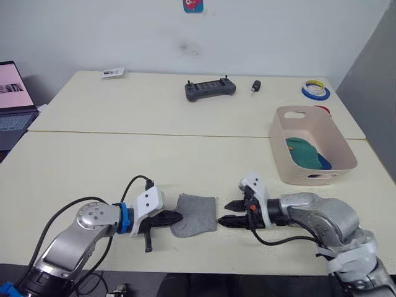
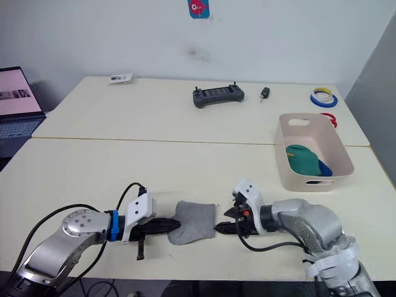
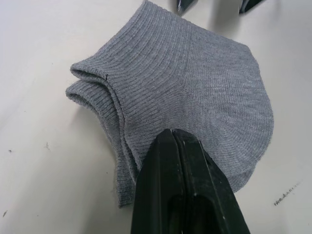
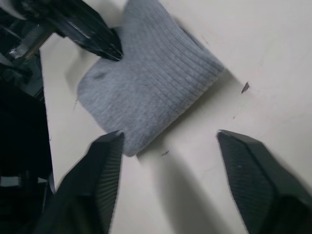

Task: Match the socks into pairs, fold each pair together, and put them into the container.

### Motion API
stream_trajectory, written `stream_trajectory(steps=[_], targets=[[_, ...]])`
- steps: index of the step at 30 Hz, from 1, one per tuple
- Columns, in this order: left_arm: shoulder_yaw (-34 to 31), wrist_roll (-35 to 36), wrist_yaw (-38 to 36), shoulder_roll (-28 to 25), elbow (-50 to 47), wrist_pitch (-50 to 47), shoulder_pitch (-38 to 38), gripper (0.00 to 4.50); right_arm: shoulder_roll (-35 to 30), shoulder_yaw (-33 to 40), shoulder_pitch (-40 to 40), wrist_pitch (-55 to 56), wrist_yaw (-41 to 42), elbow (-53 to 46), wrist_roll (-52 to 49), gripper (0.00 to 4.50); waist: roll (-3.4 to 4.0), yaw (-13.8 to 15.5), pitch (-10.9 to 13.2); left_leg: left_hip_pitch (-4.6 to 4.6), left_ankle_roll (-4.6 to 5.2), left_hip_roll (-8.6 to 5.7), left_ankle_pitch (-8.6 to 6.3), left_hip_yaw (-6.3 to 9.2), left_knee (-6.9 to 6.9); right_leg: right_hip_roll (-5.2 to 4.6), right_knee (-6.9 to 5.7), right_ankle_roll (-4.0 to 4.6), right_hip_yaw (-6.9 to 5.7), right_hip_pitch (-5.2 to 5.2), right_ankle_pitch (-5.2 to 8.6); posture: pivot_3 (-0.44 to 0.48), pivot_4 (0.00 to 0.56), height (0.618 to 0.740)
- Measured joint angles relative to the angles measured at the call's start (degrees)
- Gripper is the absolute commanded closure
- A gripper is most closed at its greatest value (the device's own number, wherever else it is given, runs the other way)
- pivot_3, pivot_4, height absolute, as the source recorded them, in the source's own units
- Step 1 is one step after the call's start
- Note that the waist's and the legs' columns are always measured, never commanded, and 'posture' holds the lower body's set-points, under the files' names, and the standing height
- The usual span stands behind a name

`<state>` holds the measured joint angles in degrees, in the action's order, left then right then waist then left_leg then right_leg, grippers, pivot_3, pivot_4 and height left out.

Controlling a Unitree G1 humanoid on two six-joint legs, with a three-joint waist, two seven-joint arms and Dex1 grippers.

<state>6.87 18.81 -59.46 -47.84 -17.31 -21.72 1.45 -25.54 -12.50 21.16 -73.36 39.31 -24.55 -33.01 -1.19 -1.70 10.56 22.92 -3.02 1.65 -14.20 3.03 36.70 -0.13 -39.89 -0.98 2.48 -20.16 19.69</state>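
the container stands on the right side of the table and already holds a teal-green bundle with a bit of royal blue showing beside it, so the green and blue pairs look to be stowed, though how neatly each is folded cannot be told from here. what remains is the grey pair, which lies near the front edge of the table, between the two arms, well apart from the container. in the left wrist view it shows as two layers with their cuffs stacked, so the matching seems done and the fold looks at least partly made. the left tool is closed, its tips pressed on the sock's near edge, pinning or pinching it. the right tool is spread wide, its fingers just beside the sock's other edge and not gripping it. judging by this, the last step left is to finish the grey fold, lift the bundle and carry it into the container.
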Motion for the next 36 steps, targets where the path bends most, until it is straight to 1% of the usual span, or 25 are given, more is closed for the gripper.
stream_trajectory(steps=[3,7,10,13,16,17,18,21,26,27,31,34,36], targets=[[0.0,0.0,0.1,0.0,0.1,0.0,-0.1,4.5,2.2,0.4,1.1,-2.8,-2.1,0.7,-0.5,0.75,0.0,-0.1,-0.1,-0.03,0.0,0.02,0.0,0.01,0.0,0.01,0.0,0.0,-0.01,0.01,0.0,0.0,0.15,0.74],[-0.3,0.0,0.2,0.0,-0.1,0.0,-1.0,4.5,9.0,2.3,2.7,-6.4,-5.1,3.9,-1.9,0.75,0.04,-0.2,-0.1,-0.06,0.0,0.03,0.0,0.0,-0.07,0.02,-0.01,0.0,0.01,0.0,0.0,0.0,0.15,0.74],[-0.4,0.0,0.3,0.0,-0.3,0.0,-1.4,4.5,13.2,2.4,3.7,-7.6,-6.9,6.2,-2.2,0.75,0.06,-0.2,-0.1,-0.06,0.0,0.03,0.0,-0.01,-0.09,0.02,-0.01,0.0,0.02,-0.02,0.0,0.0,0.15,0.74],[-0.4,0.0,0.5,0.0,-0.5,0.0,-1.5,4.5,16.3,2.5,5.0,-8.5,-7.3,8.9,-2.7,0.75,0.06,-0.2,-0.1,-0.05,0.0,0.02,0.0,-0.01,-0.09,0.02,-0.01,0.0,0.01,-0.03,0.0,0.0,0.15,0.74],[-0.4,0.0,0.7,0.0,-0.7,0.0,-1.7,4.5,18.1,2.9,5.5,-8.6,-7.2,11.0,-4.1,0.75,0.08,-0.3,-0.1,-0.04,0.0,0.02,0.0,-0.01,-0.09,0.02,-0.01,0.0,0.01,-0.04,0.0,0.0,0.15,0.74],[-0.5,0.0,0.9,0.0,-0.9,0.0,-1.9,4.5,18.4,3.2,5.6,-8.6,-7.1,11.4,-4.4,1.14,0.08,-0.3,-0.1,-0.04,0.01,0.02,0.0,-0.02,-0.09,0.02,-0.01,0.0,0.01,-0.05,0.0,0.0,0.15,0.74],[-0.5,0.0,1.1,0.0,-1.0,0.0,-2.1,4.5,18.5,3.6,5.9,-8.7,-7.1,11.6,-4.6,1.33,0.08,-0.3,-0.1,-0.04,0.0,0.02,0.0,-0.02,-0.09,0.02,-0.01,0.0,0.01,-0.05,0.0,0.0,0.15,0.74],[-0.7,0.0,1.4,0.0,-1.4,0.0,-2.5,4.5,18.5,4.6,6.6,-8.6,-7.1,12.0,-5.0,2.36,0.08,-0.3,-0.1,-0.05,0.0,0.03,0.0,-0.01,-0.1,0.02,-0.01,0.0,0.01,-0.05,0.0,0.0,0.15,0.74],[-1.4,0.4,1.4,0.0,-1.6,-0.5,-3.0,4.5,19.3,4.5,6.6,-8.5,-7.3,12.3,-5.4,4.25,0.08,-0.3,-0.1,-0.04,0.01,0.03,0.0,-0.03,-0.13,0.02,-0.01,0.0,0.02,-0.07,0.0,0.0,0.15,0.74],[-1.9,1.2,1.4,0.0,-1.9,-1.1,-3.4,4.5,19.4,4.4,6.5,-8.3,-7.4,12.3,-5.4,4.49,0.08,-0.3,-0.1,-0.03,0.01,0.04,0.0,-0.03,-0.14,0.02,-0.01,0.0,0.02,-0.08,0.0,0.0,0.15,0.74],[-4.8,6.2,1.4,0.3,-3.2,-6.0,-4.9,4.5,18.9,4.1,6.2,-7.9,-7.9,11.4,-5.4,4.49,0.1,-0.5,-0.1,-0.01,0.01,0.05,0.0,-0.01,-0.2,0.02,-0.01,0.0,0.0,-0.13,0.0,0.0,0.15,0.74],[-7.6,10.5,1.3,0.3,-4.7,-10.2,-5.0,4.5,16.4,4.3,5.9,-7.6,-7.8,7.8,-6.3,4.49,0.08,-0.5,-0.1,0.05,0.0,0.04,0.0,0.02,-0.21,0.01,0.0,0.0,-0.02,-0.14,0.0,0.0,0.15,0.74],[-9.5,13.2,1.3,-0.2,-5.6,-13.0,-3.5,4.11,13.9,4.8,5.7,-6.9,-7.5,4.7,-6.7,4.5,0.07,-0.3,-0.1,0.04,0.0,0.01,0.0,0.02,-0.2,0.0,0.01,0.0,-0.03,-0.12,0.0,0.0,0.15,0.74]])
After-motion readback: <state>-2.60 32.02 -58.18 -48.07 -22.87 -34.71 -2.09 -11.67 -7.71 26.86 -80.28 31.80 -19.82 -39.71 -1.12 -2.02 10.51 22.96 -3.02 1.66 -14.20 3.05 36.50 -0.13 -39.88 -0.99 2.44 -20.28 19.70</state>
